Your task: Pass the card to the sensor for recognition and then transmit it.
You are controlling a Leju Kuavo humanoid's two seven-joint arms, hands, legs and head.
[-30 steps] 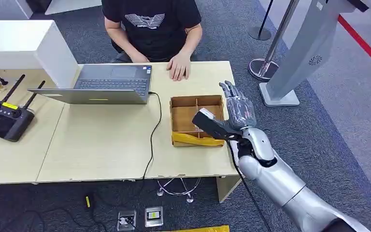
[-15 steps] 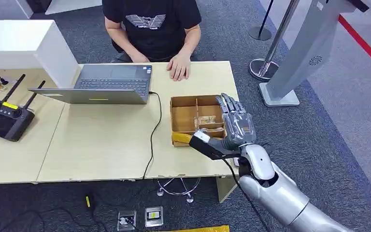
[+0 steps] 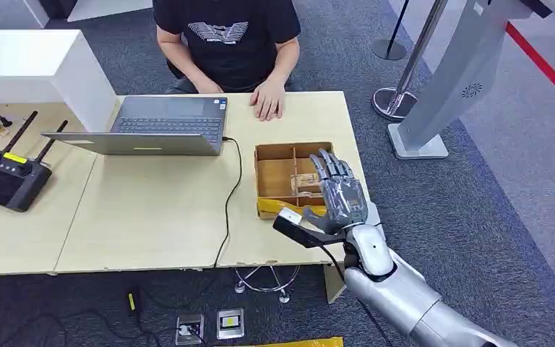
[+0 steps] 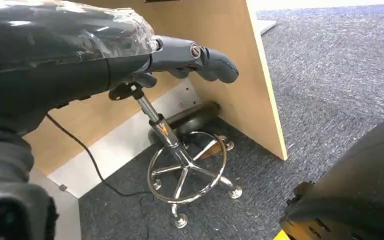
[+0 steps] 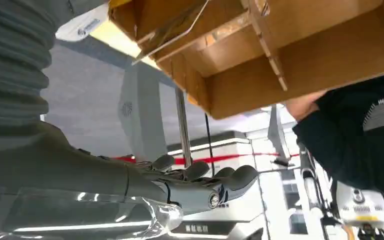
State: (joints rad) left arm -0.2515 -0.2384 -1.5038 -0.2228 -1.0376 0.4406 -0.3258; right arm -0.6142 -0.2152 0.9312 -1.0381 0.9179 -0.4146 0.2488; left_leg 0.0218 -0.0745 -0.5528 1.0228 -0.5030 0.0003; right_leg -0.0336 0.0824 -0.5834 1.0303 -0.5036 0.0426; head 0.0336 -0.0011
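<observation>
A brown divided cardboard box (image 3: 274, 177) sits on the table's right part, with a clear card (image 3: 306, 181) lying in one of its compartments. My right hand (image 3: 338, 195) hovers over the box's right near corner, fingers stretched out and apart, holding nothing. In the right wrist view the box (image 5: 300, 65) and the card (image 5: 172, 25) are close beside the spread fingers (image 5: 200, 182). My left hand (image 4: 130, 55) hangs beside the table leg with its fingers extended and nothing in it. A grey slanted sensor pillar (image 3: 459, 79) stands on the floor to the right of the table.
A person sits at the far side with a hand (image 3: 267, 101) resting on the table. A laptop (image 3: 152, 126) with a black cable (image 3: 230, 195), a black remote (image 3: 7, 177) and a white box (image 3: 36, 69) lie to the left. A stool (image 4: 185, 170) stands under the table.
My right hand has drawn back toward me and to the left, from beyond the box's right edge to over its near right corner. The person's hand stayed put.
</observation>
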